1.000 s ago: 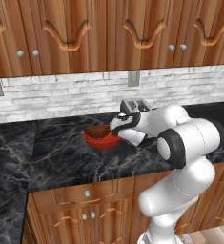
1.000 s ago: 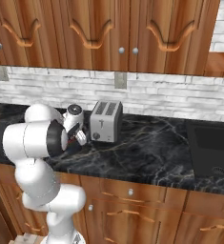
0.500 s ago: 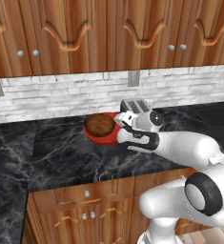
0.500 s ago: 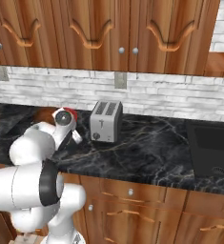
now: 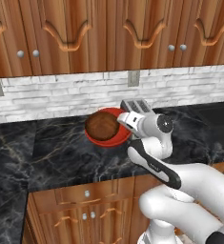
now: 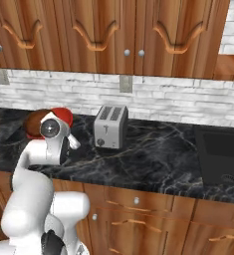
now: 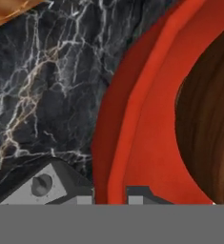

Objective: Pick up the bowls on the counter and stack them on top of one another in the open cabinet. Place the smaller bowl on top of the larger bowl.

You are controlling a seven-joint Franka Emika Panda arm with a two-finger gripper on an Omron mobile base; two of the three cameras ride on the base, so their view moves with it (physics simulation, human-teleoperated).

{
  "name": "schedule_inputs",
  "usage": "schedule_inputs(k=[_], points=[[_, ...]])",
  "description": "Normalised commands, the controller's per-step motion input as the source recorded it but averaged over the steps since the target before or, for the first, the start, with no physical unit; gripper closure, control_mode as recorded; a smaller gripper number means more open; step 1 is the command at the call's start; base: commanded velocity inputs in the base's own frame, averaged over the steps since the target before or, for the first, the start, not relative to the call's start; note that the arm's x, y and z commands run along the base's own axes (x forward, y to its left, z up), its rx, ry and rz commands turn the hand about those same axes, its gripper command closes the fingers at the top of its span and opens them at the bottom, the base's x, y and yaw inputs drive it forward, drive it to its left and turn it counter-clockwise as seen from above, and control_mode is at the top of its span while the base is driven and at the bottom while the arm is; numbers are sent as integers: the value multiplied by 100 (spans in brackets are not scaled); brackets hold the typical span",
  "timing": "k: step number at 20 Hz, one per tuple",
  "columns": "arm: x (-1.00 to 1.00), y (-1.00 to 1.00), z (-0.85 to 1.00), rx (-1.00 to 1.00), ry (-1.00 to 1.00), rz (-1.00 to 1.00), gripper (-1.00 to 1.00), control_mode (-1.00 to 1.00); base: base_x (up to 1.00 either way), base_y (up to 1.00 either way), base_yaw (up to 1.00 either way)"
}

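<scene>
At the centre of the left base view we see the red bowl [image 5: 108, 136] lifted off the black counter [image 5: 61, 152] and tipped toward the camera, with the brown wooden bowl [image 5: 102, 125] nested inside it and covering most of its mouth, so that red shows mainly as a crescent along the lower and right rim. The gripper [image 5: 124, 121] meets the red bowl at its right rim, and its fingers are pinched nearly together on that rim, carrying both bowls. The hand view gives us what the base views cannot: the red rim [image 7: 132, 119] runs as a thick band between the two grey finger tips [image 7: 135, 196] at the bottom of the frame, the wood grain [image 7: 208, 119] of the smaller bowl fills the right side, and the veined marble [image 7: 51, 86] lies to the left. In the right base view the arm's round wrist joint hides most of the stack at the left of the frame; we make out only a slice of brown wood [image 6: 35, 124] and a cap of red [image 6: 63, 115] above it. That view does show the whole grey toaster [image 6: 110, 127] standing on the counter at centre, while in the left base view only its slotted top [image 5: 136, 105] peeks out behind the hand. Carved wooden cabinet doors [image 5: 108, 33] line the top of both base views above the white brick backsplash [image 5: 46, 95].
</scene>
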Motion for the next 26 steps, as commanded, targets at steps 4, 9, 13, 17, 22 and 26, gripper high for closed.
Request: schedule_inputs(k=[4,9,13,17,22,26], points=[[-52,-2,73,-7,14,3,100,-100,0,0,0],[-62,-5,60,-5,13,3,100,-100,0,0,0],[-64,-16,55,-2,5,3,100,-100,0,0,0],[-55,-49,37,-1,0,2,100,-100,0,0,0],[-50,-58,23,0,0,0,100,-100,0,0,0],[-46,-37,17,0,-1,0,100,-100,0,0,0]])
